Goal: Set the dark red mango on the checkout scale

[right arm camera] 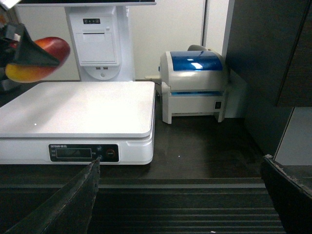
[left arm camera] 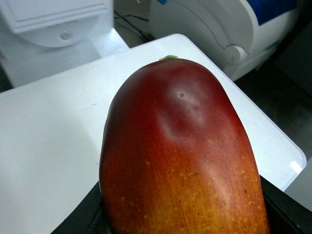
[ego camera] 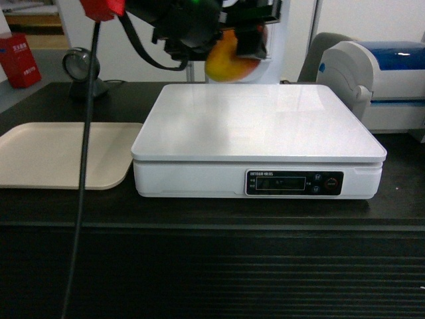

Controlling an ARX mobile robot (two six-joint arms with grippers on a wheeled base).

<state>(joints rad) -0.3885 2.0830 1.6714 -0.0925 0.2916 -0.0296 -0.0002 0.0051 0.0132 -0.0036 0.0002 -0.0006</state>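
The dark red mango (ego camera: 229,63) hangs in the air over the far edge of the white scale (ego camera: 259,123), which stands on the dark checkout (ego camera: 212,272) counter. My left gripper (ego camera: 226,43) is shut on the mango. In the left wrist view the mango (left arm camera: 180,156) fills the frame, red at its tip and orange near the black fingers (left arm camera: 83,214), with the scale platter (left arm camera: 48,146) below. The right wrist view shows the mango (right arm camera: 53,46) at the upper left above the scale (right arm camera: 83,105). My right gripper (right arm camera: 180,165) is open with nothing in it, in front of the ribbed counter front (right arm camera: 195,200).
A beige tray (ego camera: 60,153) lies left of the scale. A white and blue label printer (ego camera: 385,80) stands at the right. A black cable (ego camera: 83,166) hangs down the left side. A scanner on a stand (ego camera: 83,70) and a red box (ego camera: 20,60) are at the back left.
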